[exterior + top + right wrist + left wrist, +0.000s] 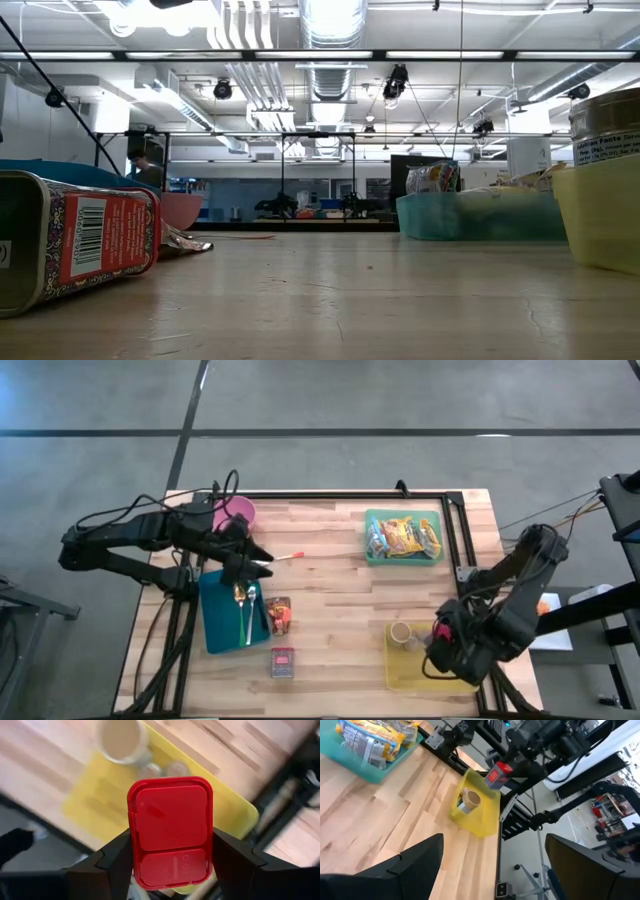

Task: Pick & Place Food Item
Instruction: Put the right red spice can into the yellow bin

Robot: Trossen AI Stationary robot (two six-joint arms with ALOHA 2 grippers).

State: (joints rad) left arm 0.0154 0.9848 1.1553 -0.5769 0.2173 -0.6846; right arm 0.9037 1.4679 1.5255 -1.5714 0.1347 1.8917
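Gripping red-lidded container (170,832), right fingers (117,862)

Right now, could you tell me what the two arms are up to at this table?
The right gripper is shut on a red-lidded container, holding it above the yellow tray, where a small jar already sits. The left gripper hangs open over the blue tray with its cutlery, holding nothing. A teal bin of snack packets is at the far side.

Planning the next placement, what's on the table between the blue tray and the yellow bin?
In the high view, a food packet lies between the blue tray and the yellow bin; the small tin sits beside the tray.
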